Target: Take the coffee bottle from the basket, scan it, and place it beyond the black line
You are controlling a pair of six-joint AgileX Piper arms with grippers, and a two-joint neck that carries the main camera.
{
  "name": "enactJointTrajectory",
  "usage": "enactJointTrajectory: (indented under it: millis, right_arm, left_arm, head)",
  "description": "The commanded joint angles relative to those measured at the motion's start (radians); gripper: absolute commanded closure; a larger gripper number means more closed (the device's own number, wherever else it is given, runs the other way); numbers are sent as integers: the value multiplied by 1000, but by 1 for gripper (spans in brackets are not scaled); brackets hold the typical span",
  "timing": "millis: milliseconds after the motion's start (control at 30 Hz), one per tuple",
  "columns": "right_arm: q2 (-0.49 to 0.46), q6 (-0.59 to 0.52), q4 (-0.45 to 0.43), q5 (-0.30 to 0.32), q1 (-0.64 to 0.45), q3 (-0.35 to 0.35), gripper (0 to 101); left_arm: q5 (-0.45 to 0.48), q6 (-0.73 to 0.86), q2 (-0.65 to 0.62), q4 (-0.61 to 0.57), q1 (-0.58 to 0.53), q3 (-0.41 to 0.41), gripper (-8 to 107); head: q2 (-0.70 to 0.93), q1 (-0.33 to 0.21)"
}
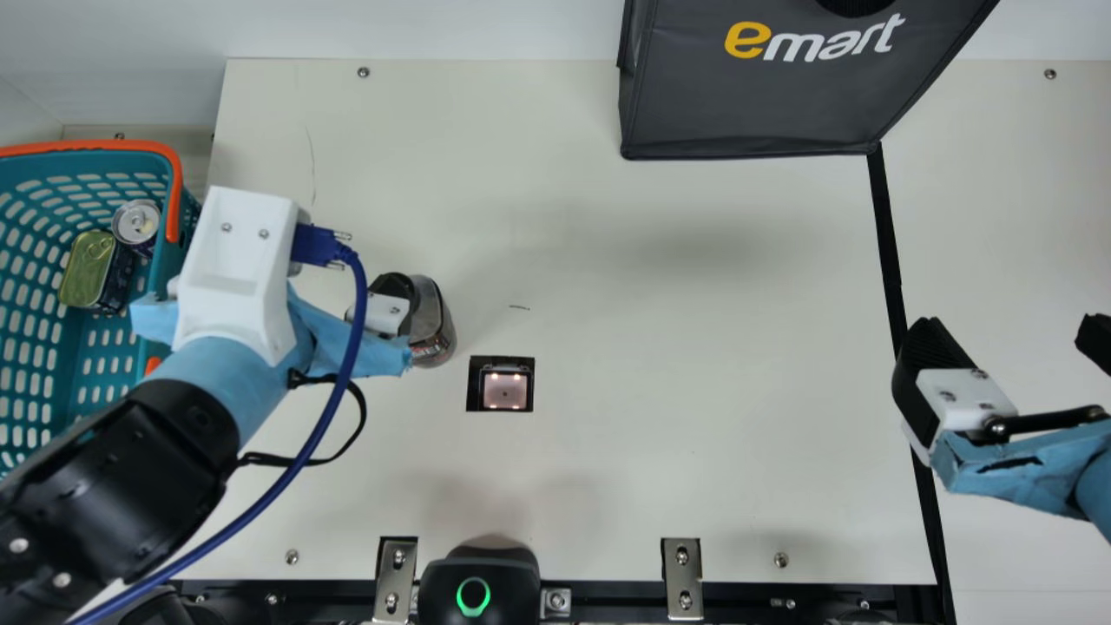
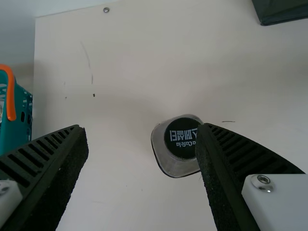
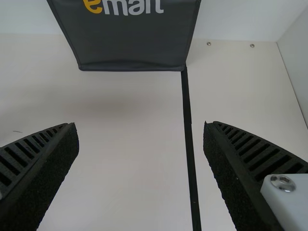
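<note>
The coffee bottle stands on the table between the basket and the scanner window. Over the table beside it is my left gripper, one finger partly covering the bottle in the main view. From the left wrist, the black cap of the bottle lies close to one finger, partly behind its tip; my left gripper is open, nothing held. At the main view's right, my right gripper is open and empty near the black line. The right wrist view shows the right gripper with the black line between its fingers.
Inside the basket are a can and a green-lidded tin. A dark bag stands at the table's back beside the line's far end. At the front edge is a black device with a green ring, between metal brackets.
</note>
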Motion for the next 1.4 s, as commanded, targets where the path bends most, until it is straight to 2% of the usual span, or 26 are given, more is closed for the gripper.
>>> enactJointTrajectory:
  millis: [0, 700, 1367]
  right_arm:
    - [0, 0, 0, 0, 0, 0, 10]
    - [0, 0, 0, 0, 0, 0, 10]
    - [0, 0, 0, 0, 0, 0, 10]
  left_arm:
    - [5, -18, 6, 4, -7, -2, 9]
    - [17, -117, 66, -21, -62, -3, 9]
    - [-16, -184, 153, -79, -15, -28, 9]
  head:
    - [0, -26]
    - [0, -26]
    - [0, -26]
